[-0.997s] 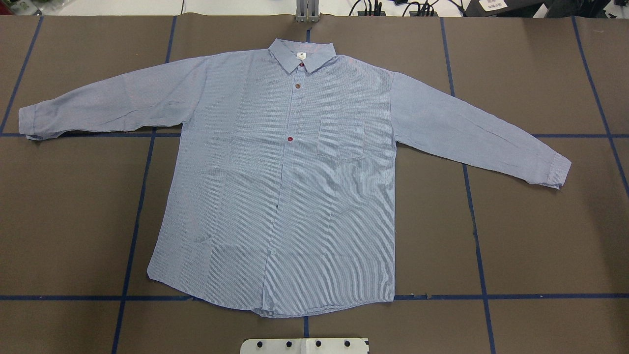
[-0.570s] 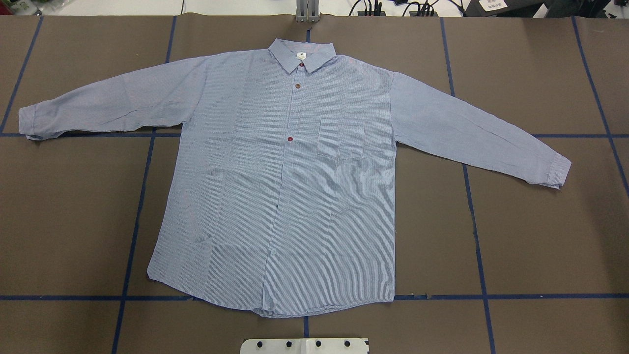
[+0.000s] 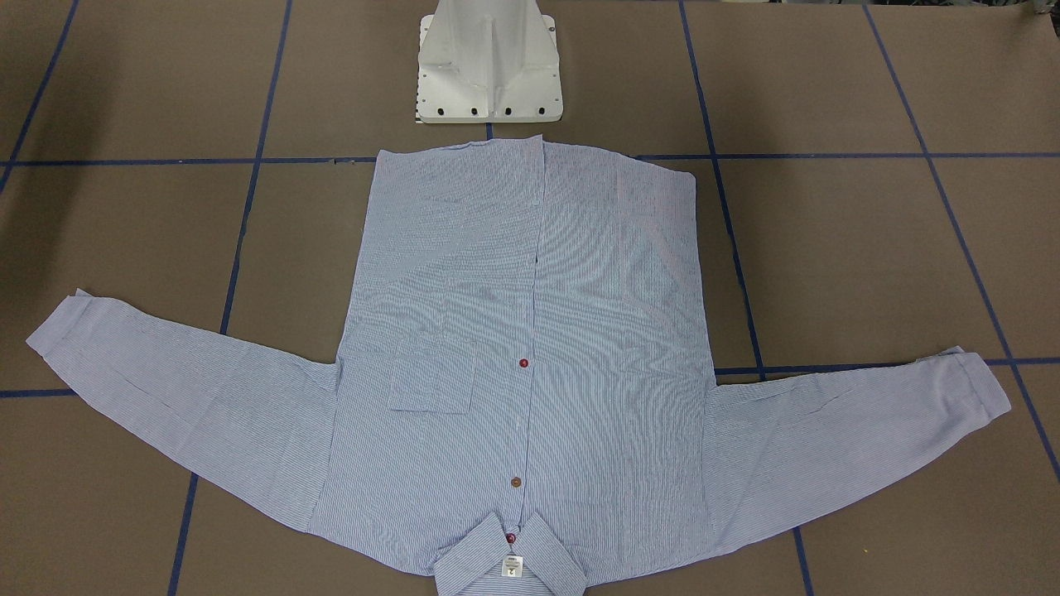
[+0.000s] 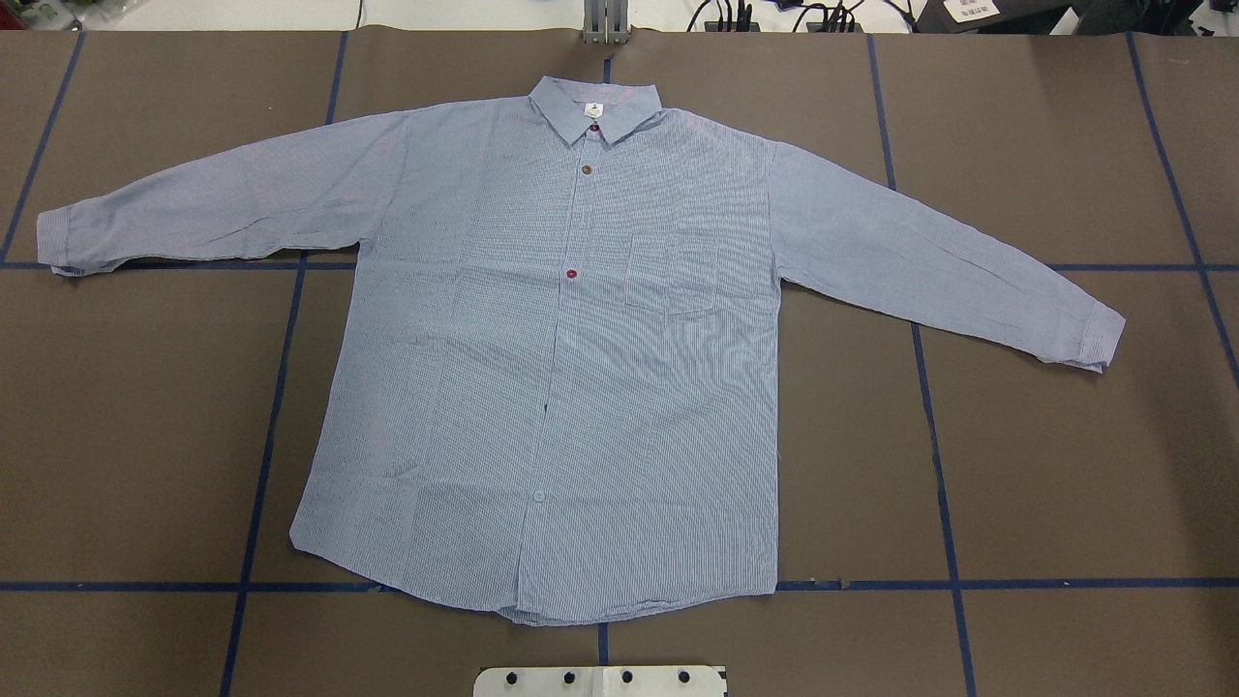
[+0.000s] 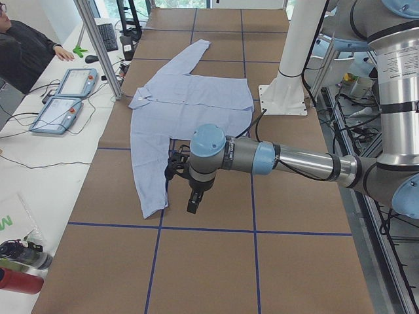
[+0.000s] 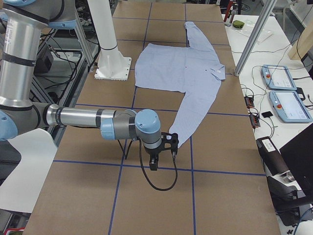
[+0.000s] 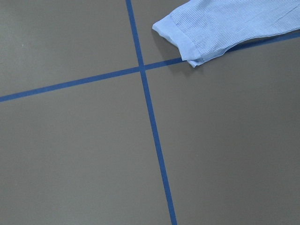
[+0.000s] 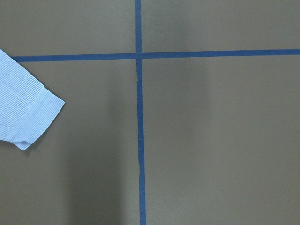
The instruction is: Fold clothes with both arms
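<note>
A light blue striped shirt [image 4: 581, 358] is shown spread flat, front side up and buttoned, across the brown table [image 4: 1065, 484]. Its collar [image 4: 595, 102] is laid at the far side from the robot and its hem [image 4: 542, 600] just short of the white pedestal base [image 3: 489, 66]. Both sleeves are stretched outward. No fold has yet been made.

The left arm [image 5: 288, 160] is seen held above the table just beyond the left cuff [image 7: 180, 35], and the right arm [image 6: 83, 117] above the table just beyond the right cuff [image 8: 33, 117]. Neither is touching the cloth. The left arm's jaws and the right arm's jaws are caught only in the side views, so it cannot be told whether they are spread or closed. Nothing is seen to be gripped.

The fabric is judged to be light, thin and limp. It can be expected to sag and trail once lifted, and to slide readily over the smooth table covering. The doubled cuffs and the collar appear firmer than the rest and should give the surest purchase. A low pinch at each cuff edge is therefore suggested for bringing the sleeves inward. For the body folds, the shoulder seams and hem corners are likely to serve best. A shallow grasp risks catching only the top layer.
</note>
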Motion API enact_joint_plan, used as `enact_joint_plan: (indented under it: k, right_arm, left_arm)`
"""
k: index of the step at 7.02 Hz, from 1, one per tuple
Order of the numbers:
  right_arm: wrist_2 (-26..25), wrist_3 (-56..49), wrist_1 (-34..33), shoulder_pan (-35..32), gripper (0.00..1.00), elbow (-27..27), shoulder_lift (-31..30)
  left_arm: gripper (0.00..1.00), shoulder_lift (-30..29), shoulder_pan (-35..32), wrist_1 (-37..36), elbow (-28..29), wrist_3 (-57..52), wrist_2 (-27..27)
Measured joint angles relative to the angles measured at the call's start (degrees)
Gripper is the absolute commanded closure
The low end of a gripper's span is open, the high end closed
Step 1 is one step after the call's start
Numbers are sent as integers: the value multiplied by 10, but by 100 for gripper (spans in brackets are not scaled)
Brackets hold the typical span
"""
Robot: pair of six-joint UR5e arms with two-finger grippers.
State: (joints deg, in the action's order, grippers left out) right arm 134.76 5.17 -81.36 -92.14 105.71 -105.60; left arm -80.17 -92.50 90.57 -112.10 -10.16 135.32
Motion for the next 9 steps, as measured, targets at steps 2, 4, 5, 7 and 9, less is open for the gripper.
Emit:
enact_joint_plan:
  k: [2,4,5,7,9]
  right_arm:
    - [16,10,98,0,0,-1,6]
    - [18,66,157,-1,0,-5,8]
    - [12,86,193,1,0,-14,8]
    - [-3,181,271,36,0,-26,8]
    - [-68,347,352,127,1,-27,7]
  left_arm:
    - [0,-42,-1,83,-1,1,-2]
    - [0,-74,-1,161,12,1,1]
    - [0,-79,-1,174,17,0,2]
    - [0,-77,0,181,20,-2,3]
    - [0,-72,0,182,20,-3,4]
